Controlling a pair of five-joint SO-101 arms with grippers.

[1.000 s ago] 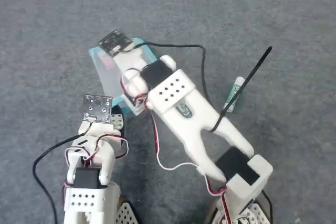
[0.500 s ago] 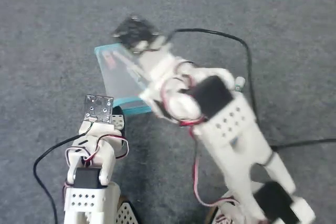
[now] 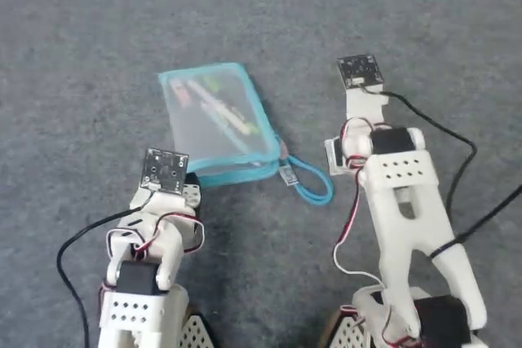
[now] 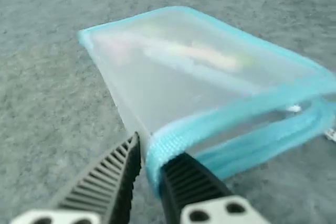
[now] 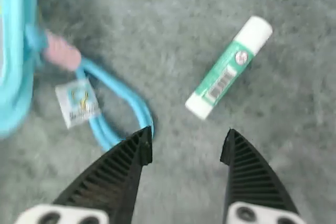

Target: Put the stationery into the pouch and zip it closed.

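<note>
At the pouch (image 3: 218,124) corner, the left gripper (image 4: 152,157) pinches the edge. We fear the spread right gripper (image 5: 186,145) nudging the glue stick (image 5: 228,67) into rolling away.

Left wrist view: the stationery (image 4: 194,56) inside the pouch (image 4: 210,93) is just pale smudges through the cloudy wall, so I can't tell what's what. The pouch's right corner runs off the frame edge. Its near corner dips between the jaws of the left gripper (image 4: 152,163), so the very tip is hidden. In the high view that same corner sits under the left arm's camera board (image 3: 165,170).

Right wrist view: the pouch is mostly cut off at the edge. The blue strap (image 5: 113,111) slips behind one jaw of the right gripper (image 5: 186,140). The print on the tag (image 5: 77,103) and glue stick (image 5: 228,66) is too blurry to read. Zip open or closed? Can't tell.
</note>
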